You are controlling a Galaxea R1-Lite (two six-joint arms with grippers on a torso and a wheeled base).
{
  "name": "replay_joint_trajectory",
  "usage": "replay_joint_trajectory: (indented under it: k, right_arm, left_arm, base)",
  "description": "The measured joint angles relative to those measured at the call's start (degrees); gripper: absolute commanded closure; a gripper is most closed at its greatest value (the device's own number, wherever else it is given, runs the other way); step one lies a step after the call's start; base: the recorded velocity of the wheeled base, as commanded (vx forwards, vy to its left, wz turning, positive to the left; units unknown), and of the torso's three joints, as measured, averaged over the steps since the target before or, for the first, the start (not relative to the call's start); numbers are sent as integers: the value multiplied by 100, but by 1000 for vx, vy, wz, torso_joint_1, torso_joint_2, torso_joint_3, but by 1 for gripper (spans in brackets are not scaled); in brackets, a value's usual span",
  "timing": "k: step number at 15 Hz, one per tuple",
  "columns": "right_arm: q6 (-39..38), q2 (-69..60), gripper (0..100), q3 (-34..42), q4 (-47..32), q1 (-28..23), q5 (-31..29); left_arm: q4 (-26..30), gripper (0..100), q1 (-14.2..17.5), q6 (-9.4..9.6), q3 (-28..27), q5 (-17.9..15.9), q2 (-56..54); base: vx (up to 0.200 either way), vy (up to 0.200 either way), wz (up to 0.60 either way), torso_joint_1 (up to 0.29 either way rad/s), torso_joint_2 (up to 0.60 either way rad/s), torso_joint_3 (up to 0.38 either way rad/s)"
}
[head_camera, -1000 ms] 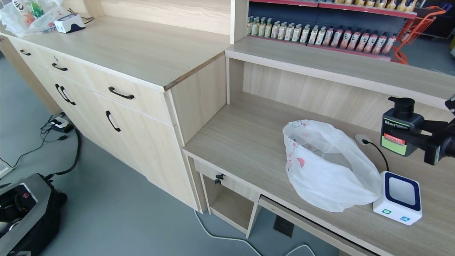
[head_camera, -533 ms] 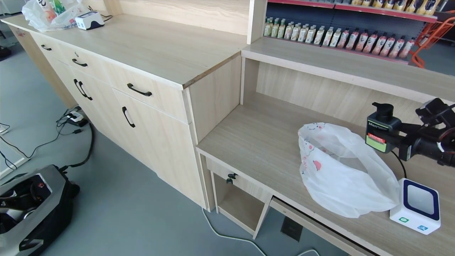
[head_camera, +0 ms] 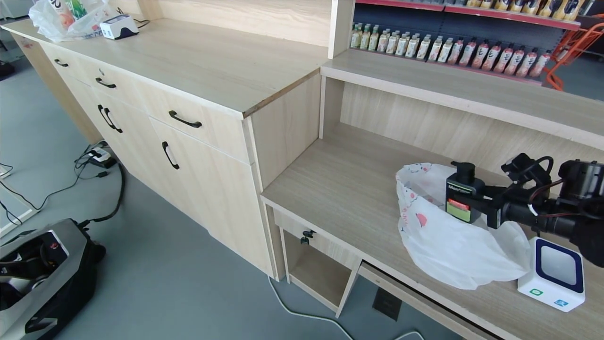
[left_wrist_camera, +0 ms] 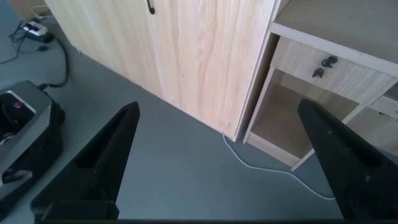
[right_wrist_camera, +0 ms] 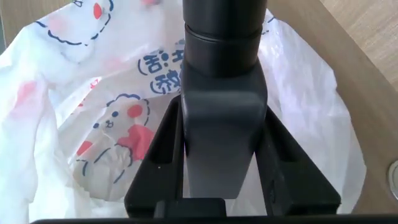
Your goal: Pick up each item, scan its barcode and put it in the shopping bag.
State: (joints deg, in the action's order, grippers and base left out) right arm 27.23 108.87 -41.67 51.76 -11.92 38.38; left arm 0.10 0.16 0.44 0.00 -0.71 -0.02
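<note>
A dark grey bottle (head_camera: 464, 198) with a black cap and a red and green label hangs upright over the mouth of the white shopping bag (head_camera: 453, 236), which lies open on the lower desk. My right gripper (head_camera: 476, 203) is shut on the bottle from the right side. In the right wrist view the bottle (right_wrist_camera: 221, 106) sits between the two fingers (right_wrist_camera: 158, 168), with the bag (right_wrist_camera: 81, 112) spread beneath it. A white barcode scanner (head_camera: 552, 274) with a blue-rimmed window stands right of the bag. My left gripper (left_wrist_camera: 217, 168) hangs open over the grey floor beside the cabinet.
The lower desk (head_camera: 349, 189) has bare wood left of the bag. A raised counter (head_camera: 188, 61) with drawers stands to the left, holding another bag (head_camera: 66, 19) and scanner (head_camera: 118, 26). Bottles line a shelf (head_camera: 443, 47) behind. Cables and a black case (head_camera: 37, 274) lie on the floor.
My right gripper has carried the bottle leftward and lower, from beside the scanner's cable to above the bag's mouth. Between the two earlier frames the head view shifted.
</note>
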Motion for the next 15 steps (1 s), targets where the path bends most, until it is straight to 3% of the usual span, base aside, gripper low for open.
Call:
replay_joint_trajectory:
  k: [4,15]
  right_arm:
    - [5,317,100,-20,271,184,519]
    - [16,1240,100,-127,961,379,777]
  left_arm:
    - [0,0,0,0,0,0,0]
    - [0,0,0,0,0,2,0]
  base:
    - [0,0,0,0,0,0]
    - [0,0,0,0,0,0]
